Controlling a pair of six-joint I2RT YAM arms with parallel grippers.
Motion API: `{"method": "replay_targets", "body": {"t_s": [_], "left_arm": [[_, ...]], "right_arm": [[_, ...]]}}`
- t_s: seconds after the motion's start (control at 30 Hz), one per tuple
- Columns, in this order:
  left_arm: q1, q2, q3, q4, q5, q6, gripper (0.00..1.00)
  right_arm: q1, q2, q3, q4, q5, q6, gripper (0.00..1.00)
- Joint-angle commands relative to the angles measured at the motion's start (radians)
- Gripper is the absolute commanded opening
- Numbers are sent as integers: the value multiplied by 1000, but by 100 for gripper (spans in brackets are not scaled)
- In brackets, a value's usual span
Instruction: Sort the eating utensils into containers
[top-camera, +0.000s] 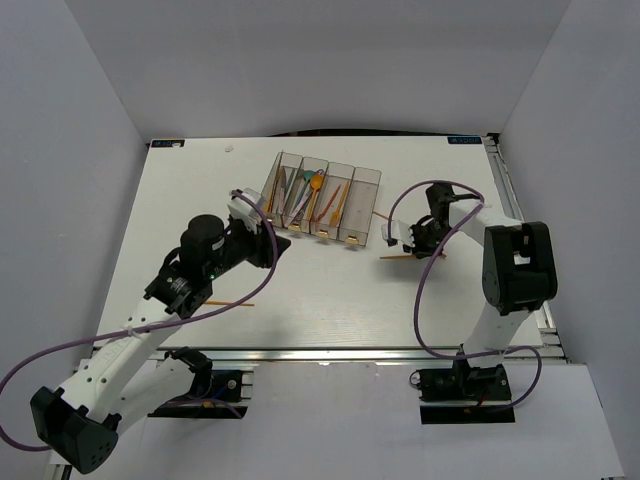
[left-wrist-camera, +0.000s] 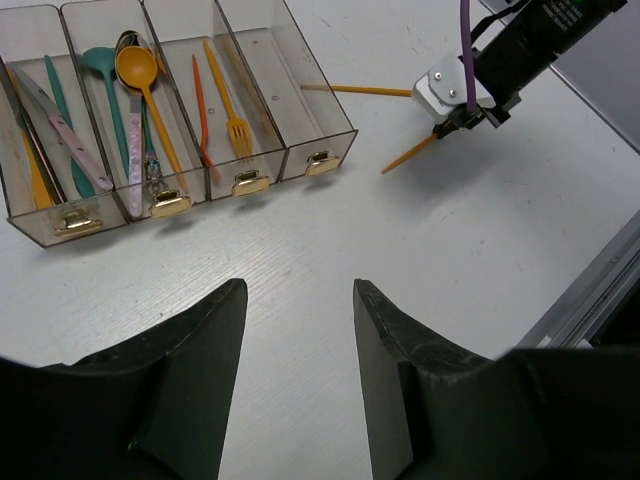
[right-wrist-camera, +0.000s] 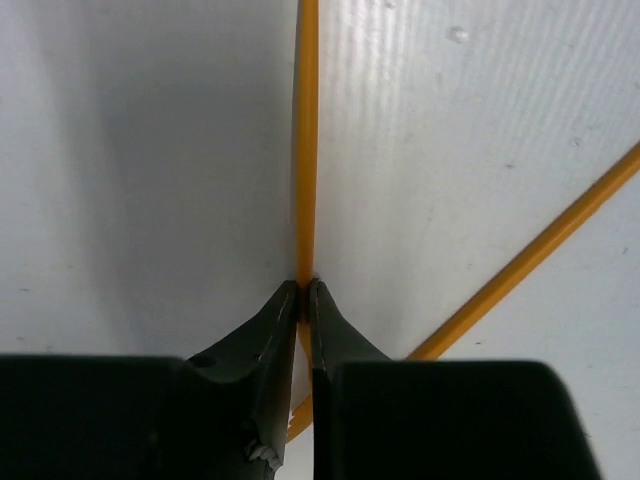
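The containers (top-camera: 322, 198) are four joined clear bins at the table's middle back. In the left wrist view (left-wrist-camera: 300, 105) they hold knives, spoons and forks in three bins, and the right-hand bin is empty. My left gripper (left-wrist-camera: 300, 290) is open and empty over bare table just in front of the bins, and also shows in the top view (top-camera: 277, 245). My right gripper (right-wrist-camera: 305, 285) is shut on a thin orange utensil (right-wrist-camera: 305, 150) lying on the table to the right of the bins. A second orange utensil (right-wrist-camera: 530, 260) crosses under it diagonally.
Another thin orange utensil (top-camera: 226, 303) lies on the table beside the left arm. Purple cables (top-camera: 425, 300) loop from both arms. The table's right edge and metal rail (left-wrist-camera: 590, 290) run close to the right arm. White walls enclose the table.
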Motion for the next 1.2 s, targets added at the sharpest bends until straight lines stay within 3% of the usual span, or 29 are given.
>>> {"method": "replay_targets", "body": {"t_s": [0.0, 0.17, 0.23, 0.4, 0.43, 0.47, 0.5, 0.77, 1.0, 1.07, 1.17], "left_arm": [[3, -21, -12, 31, 22, -33, 58], [6, 18, -46, 140, 150, -159, 68], [11, 52, -44, 183, 210, -271, 69], [12, 164, -46, 413, 321, -490, 65], [11, 199, -56, 454, 324, -587, 63], [8, 219, -53, 509, 329, -619, 60], [3, 262, -32, 526, 324, -654, 59], [-139, 454, 83, 635, 176, -671, 59], [-232, 595, 190, 637, 79, -622, 59], [-235, 615, 203, 635, 70, -609, 56], [-238, 631, 216, 635, 89, -601, 24]], "right_arm": [[30, -105, -80, -33, -58, -43, 12], [67, -265, -122, -102, -211, 50, 4], [78, -331, -94, -114, -283, 217, 0], [93, -415, -62, -119, -659, 525, 0], [95, -441, -76, -35, -694, 605, 0], [101, -452, -85, 23, -719, 795, 0], [103, -467, -93, 97, -774, 856, 0], [101, -475, -143, 349, -862, 1238, 0], [101, -494, -168, 438, -949, 1316, 0], [101, -524, -191, 476, -963, 1332, 0], [101, -561, -235, 548, -963, 1383, 6]]}}
